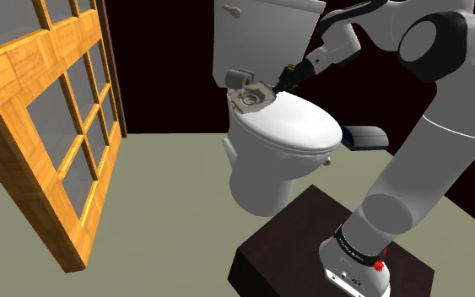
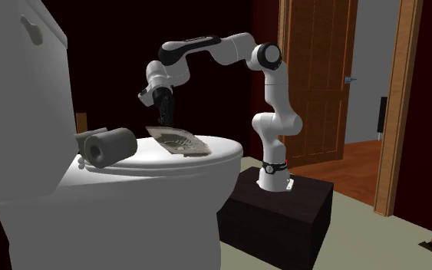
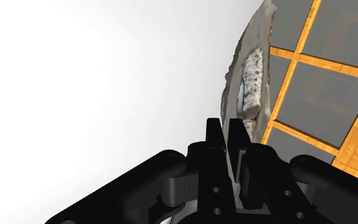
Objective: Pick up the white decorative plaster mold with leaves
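Claw (image 3: 227, 143): clenched on one edge of the mold (image 3: 250, 89), jaws nearly together with the rim pinched between them. This is judged an edge grip because the piece is thin and flat and offers no other hold. The mold sits upper centre of the shoulder view, above the toilet lid (image 1: 303, 131) by the tank (image 1: 265, 34), extending from the claw toward that frame's left. It is lifted off the lid.

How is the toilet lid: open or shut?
Shut. The lid lies flat over the bowl, with a grey roll resting on top.
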Robot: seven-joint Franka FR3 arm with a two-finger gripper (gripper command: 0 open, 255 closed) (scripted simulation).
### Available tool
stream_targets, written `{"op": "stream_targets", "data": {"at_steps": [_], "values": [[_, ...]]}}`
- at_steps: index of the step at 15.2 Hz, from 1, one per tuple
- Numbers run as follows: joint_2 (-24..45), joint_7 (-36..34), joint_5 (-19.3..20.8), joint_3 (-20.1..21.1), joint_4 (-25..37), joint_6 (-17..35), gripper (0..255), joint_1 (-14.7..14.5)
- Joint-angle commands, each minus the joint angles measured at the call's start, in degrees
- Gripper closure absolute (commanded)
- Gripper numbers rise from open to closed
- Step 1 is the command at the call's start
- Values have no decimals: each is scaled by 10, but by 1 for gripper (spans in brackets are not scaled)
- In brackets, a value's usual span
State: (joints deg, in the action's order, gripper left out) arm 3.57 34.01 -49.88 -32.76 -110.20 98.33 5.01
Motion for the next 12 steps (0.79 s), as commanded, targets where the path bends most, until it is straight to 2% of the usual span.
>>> {"op": "stream_targets", "data": {"at_steps": [1, 12], "values": [[-2, -5, 2, 0, 4, -4, 255, 0], [-20, -60, 17, -2, 62, -51, 255, 1]]}}
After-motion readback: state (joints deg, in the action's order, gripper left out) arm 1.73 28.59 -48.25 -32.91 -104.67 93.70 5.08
